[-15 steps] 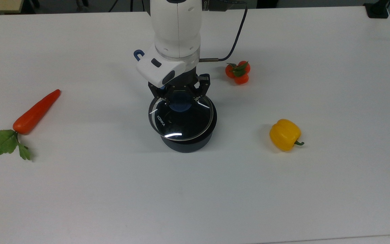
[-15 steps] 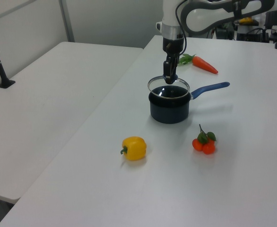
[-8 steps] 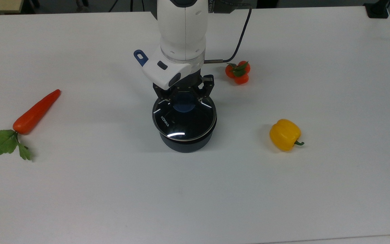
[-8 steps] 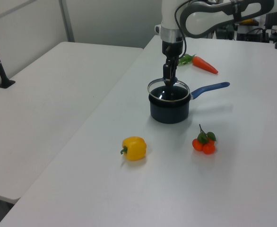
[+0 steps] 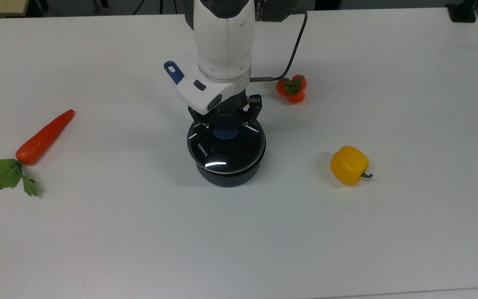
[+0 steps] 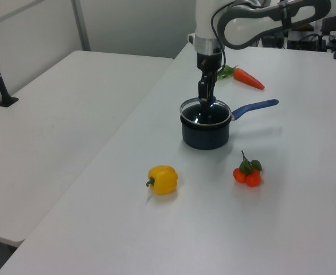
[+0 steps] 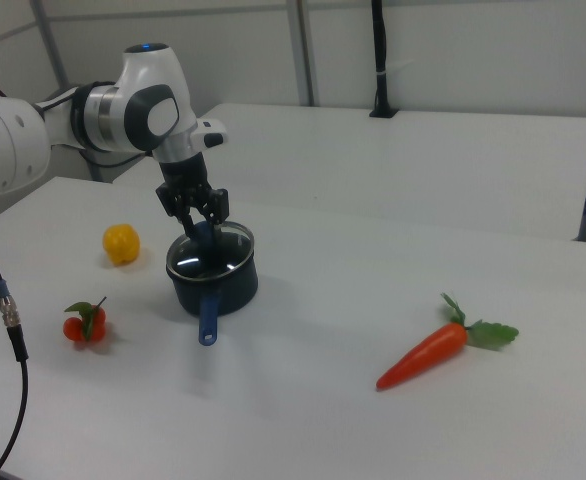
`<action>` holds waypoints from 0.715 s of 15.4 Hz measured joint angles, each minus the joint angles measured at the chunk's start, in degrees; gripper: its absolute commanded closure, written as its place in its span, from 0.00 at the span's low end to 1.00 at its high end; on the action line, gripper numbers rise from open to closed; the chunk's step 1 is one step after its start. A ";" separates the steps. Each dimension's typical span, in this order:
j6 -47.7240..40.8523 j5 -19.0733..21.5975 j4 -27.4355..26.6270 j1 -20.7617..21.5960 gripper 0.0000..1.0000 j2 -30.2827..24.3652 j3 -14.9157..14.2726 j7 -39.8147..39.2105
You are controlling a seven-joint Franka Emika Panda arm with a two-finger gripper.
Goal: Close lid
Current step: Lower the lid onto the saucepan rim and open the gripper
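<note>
Over the last second I see the lid (image 5: pixel 225 147) come down from its low hover and settle flat on the pot (image 5: pixel 227 174); its metal rim now lines up with the pot's rim in the top view, and the left view shows it seated level. My jaws (image 5: pixel 226 121) are over the lid's blue knob (image 5: pixel 227 129), and in the right view the two fingers (image 7: pixel 216 204) are closed on the knob, so I read it as gripped. The white print on the glass sits toward the top view's left. The pot is dark blue, with its blue handle (image 6: pixel 254 107) pointing to the left view's right; in the top view the tip of that handle (image 5: pixel 174 70) pokes out beside the arm's white wrist. Around it on the white tabletop (image 5: pixel 239 232) lie a carrot (image 5: pixel 42 139) with green leaves well off to the top view's left, a yellow pepper (image 5: pixel 349 165) to the top view's right of the pot, and a small bunch of tomatoes (image 5: pixel 291 88) near the arm's cable (image 5: pixel 293 45). None of these touches the pot.
</note>
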 measured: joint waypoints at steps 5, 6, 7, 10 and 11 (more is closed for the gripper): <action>0.00 0.00 0.00 0.32 0.57 0.67 0.00 -0.01; 0.00 0.00 0.00 0.36 0.56 0.67 0.00 -0.01; 0.00 0.00 0.00 0.43 0.47 0.67 0.00 -0.01; 0.00 -0.01 0.00 0.68 0.05 0.67 0.00 -0.01; 0.00 -0.01 0.00 0.68 0.00 0.67 0.00 -0.01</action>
